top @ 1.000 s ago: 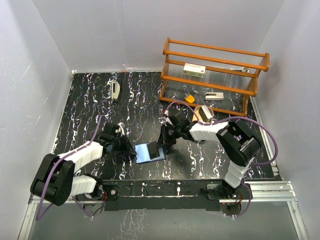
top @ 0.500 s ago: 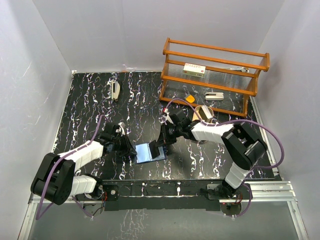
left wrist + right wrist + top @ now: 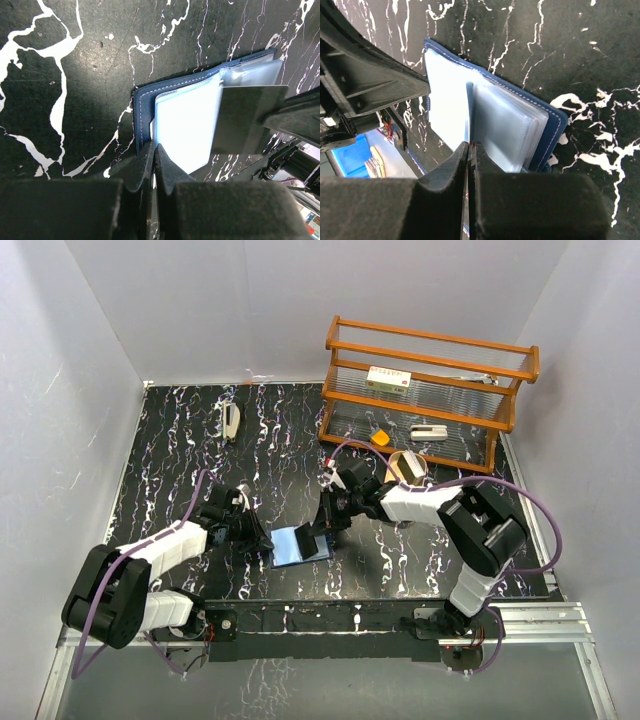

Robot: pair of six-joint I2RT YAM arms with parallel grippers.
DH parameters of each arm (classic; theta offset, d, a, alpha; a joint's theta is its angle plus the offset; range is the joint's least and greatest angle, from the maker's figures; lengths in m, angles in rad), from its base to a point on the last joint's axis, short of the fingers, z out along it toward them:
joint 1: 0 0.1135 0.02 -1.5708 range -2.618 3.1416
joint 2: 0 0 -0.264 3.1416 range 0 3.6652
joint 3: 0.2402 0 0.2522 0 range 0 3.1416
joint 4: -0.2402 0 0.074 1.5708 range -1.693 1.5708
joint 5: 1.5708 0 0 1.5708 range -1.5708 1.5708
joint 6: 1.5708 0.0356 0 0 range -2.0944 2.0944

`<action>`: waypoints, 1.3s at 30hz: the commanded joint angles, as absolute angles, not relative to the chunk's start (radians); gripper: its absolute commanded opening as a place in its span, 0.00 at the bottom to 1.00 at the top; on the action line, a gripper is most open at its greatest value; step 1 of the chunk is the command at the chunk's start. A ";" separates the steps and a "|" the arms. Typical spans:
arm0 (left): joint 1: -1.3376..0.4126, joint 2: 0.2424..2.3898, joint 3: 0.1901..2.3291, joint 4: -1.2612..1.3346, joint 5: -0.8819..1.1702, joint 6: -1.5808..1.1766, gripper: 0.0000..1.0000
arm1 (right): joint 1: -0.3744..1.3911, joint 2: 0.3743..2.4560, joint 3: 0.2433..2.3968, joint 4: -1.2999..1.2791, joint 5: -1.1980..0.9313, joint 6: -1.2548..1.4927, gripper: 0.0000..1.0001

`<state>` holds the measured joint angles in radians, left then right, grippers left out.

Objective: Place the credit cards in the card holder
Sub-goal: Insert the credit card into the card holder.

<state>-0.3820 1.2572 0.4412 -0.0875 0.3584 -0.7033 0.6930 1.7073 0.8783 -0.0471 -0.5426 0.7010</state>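
Black marbled bench (image 3: 180, 460), wooden rack (image 3: 430, 340) at its far right, both arms reaching in to the middle near edge. The card holder (image 3: 292, 546) lay open there, navy cover flat on the bench, pale blue-grey sleeves facing up. Left end effector (image 3: 155, 160) was clenched on the holder's left edge, pinning it down. Right end effector (image 3: 469, 150) was clamped on a credit card (image 3: 245, 120), held on edge with its lower edge at the sleeves. It looked dark from the left wrist and showed only as a thin line from the right wrist. Against a second before, the right wrist had risen slightly. The left arm and the holder had not shifted. Judged: insertion was under way. Whether the card's edge had entered a slot or only rested on top could not be told. No other loose cards were made out.
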 commanded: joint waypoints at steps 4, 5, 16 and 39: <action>-0.384 1.299 0.462 -0.114 0.322 -0.680 0.00 | 0.696 1.808 0.882 0.048 -0.598 0.698 0.00; -0.384 1.305 0.462 -0.113 0.323 -0.680 0.00 | 0.694 1.818 0.883 0.051 -0.603 0.699 0.00; -0.384 1.296 0.465 -0.132 0.318 -0.686 0.00 | 0.693 1.829 0.895 0.076 -0.646 0.708 0.00; -0.385 1.244 0.434 -0.151 0.340 -0.710 0.03 | 0.693 1.821 0.763 0.356 -0.568 0.888 0.00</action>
